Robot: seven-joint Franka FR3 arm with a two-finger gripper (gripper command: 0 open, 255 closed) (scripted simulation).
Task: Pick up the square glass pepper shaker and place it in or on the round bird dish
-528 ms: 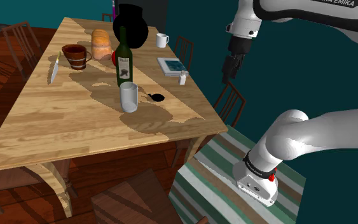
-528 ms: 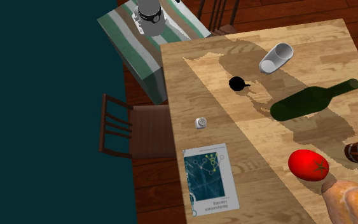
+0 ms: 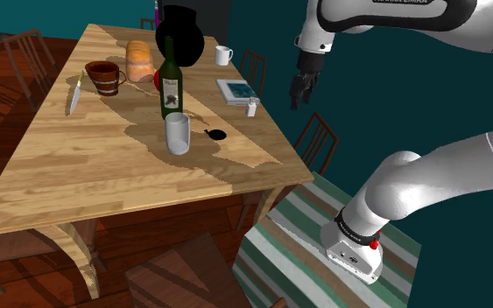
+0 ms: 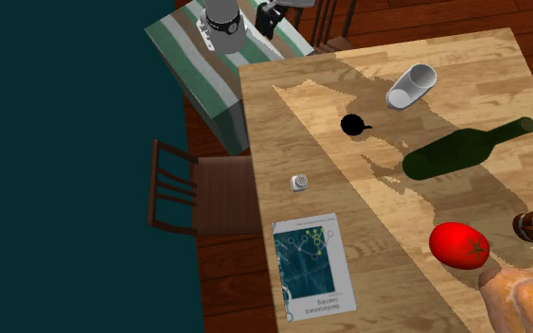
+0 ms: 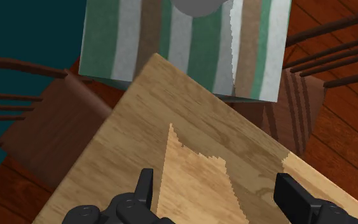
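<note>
The pepper shaker (image 3: 251,108) is a small pale square jar with a grey top, standing near the table's edge beside a book; it also shows as a small pale square shaker (image 4: 299,183) in the second exterior view. A small round black dish (image 3: 216,134) lies on the table toward the shoulder view's lower left of the shaker, and the dish (image 4: 353,124) has a little stub at one side. My black gripper (image 3: 301,90) hangs in the air off the table's edge, to the shoulder view's right of the shaker. The gripper (image 5: 219,191) is open over the table's corner with nothing between its fingers.
A dark wine bottle (image 3: 170,79), a white cup (image 3: 177,133) and a book (image 3: 235,89) stand near the shaker. A tomato (image 4: 459,245), bread (image 3: 138,59), a wooden mug (image 3: 106,77) and a knife (image 3: 75,92) lie farther off. Chairs (image 3: 316,140) line the table's edge by the striped stand (image 5: 184,44).
The gripper has risen and swung toward the shoulder view's left, closer to the table's edge. Its dark hand now shows at the second exterior view's top.
</note>
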